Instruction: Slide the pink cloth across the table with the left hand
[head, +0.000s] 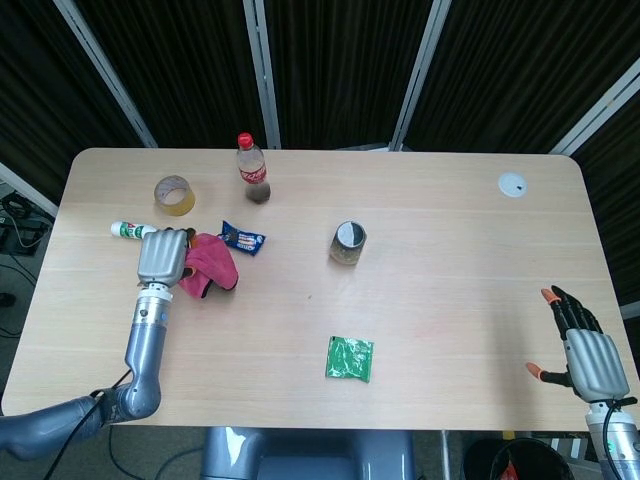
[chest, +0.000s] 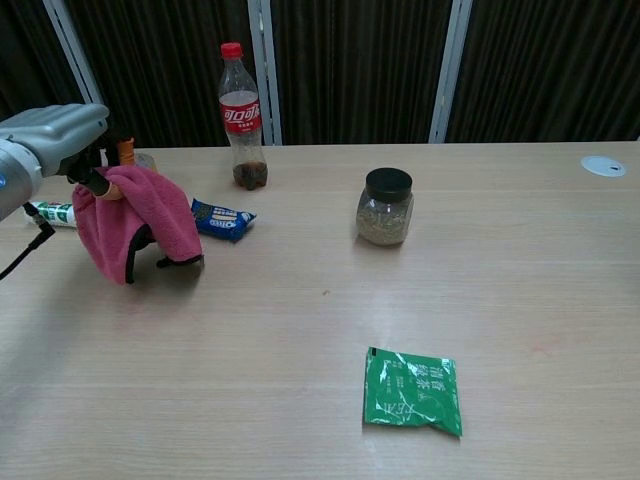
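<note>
The left hand (chest: 55, 130) has the pink cloth (chest: 135, 220) clamped in its curled fingers, and the cloth hangs from that grip in a loose fold — its lower edge seems to trail on or just above the table (head: 430, 290), though the chest view does not settle which. Taking the cola bottle (head: 251, 168) as the landmark, the cloth sits to the front-left of it, just beside the blue snack packet (chest: 222, 219) and close to the white tube (head: 133, 231), with the tape roll (head: 174, 194) a little further back on the bottle's left. The hold looks more like a lift than a flat press, likely because bunched fabric drags more easily when gripped from above; for a true slide the cloth ought to keep contact with the wood.

The right hand (head: 583, 347) is far to the bottle's front-right, near the table's corner, fingers spread apart and holding nothing — parked out of the way, since the task names only the other arm.

2 more things lie clear of the cloth: the jar (chest: 384, 207) to the bottle's front-right, and the green sachet (chest: 412, 391) well forward of that. Judging by where the cloth lies, the slide seems largely made.
</note>
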